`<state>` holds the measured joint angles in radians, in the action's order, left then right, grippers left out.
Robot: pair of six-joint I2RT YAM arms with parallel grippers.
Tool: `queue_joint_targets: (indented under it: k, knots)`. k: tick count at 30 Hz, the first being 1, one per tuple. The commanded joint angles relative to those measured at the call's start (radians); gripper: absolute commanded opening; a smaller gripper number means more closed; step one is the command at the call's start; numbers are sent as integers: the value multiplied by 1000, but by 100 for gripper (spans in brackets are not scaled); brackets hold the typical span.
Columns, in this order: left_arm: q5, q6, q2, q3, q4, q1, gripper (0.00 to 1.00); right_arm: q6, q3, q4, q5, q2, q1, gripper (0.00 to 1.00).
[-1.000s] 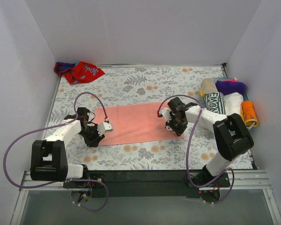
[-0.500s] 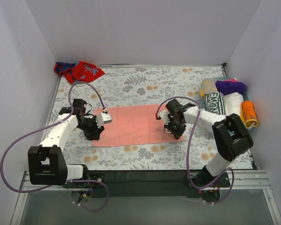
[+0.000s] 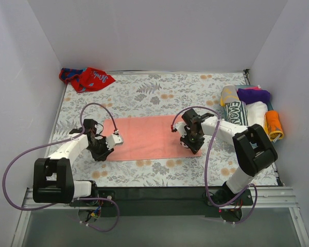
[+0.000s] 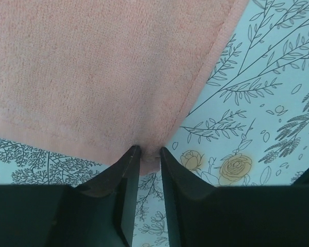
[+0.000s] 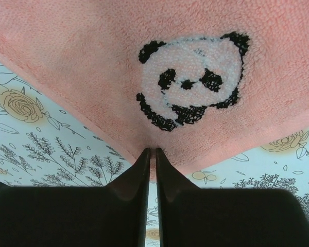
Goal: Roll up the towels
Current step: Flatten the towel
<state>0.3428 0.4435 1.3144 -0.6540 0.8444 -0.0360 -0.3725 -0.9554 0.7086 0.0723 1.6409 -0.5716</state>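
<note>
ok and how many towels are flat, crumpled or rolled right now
flat: 1, pink towel
crumpled: 1, red and blue towel
rolled, piled at the right: 5 that show, tan roll, purple roll, green roll, white roll, orange roll
total: 7

A flat towel (image 3: 147,136) lies spread mid-way across the table cover (image 3: 159,92). The left gripper (image 4: 148,154) sits at its near left corner, the right gripper (image 5: 152,152) at its near right corner — each with the hem between its fingers. A crumpled towel (image 3: 86,78) lies far left; a pile of rolls (image 3: 247,110) lines the right edge.
</note>
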Motion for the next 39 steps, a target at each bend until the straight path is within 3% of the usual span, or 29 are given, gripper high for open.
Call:
queue_joint_targets:
  k: [1,6,10,17,23,31,39]
  knots:
    - [-132,52,-7,73,-19,30,21,6,17,58,35,54,-14,13]
    - [-156,75,-40,122,-38,84,18,14,4,63,18,83,-70,11]
    - [-113,64,-27,68,4,84,17,9,17,69,18,91,-70,12]
    - [142,34,19,-163,140,84,30,26,-119,117,168,13,-68,39]
    - [329,-38,97,-425,197,84,43,37,-316,118,230,-39,-31,51]
    - [320,-186,238,-601,26,107,48,20,-592,109,169,137,180,47]
    - [291,-268,391,-700,-44,139,48,29,-714,101,107,330,249,39]
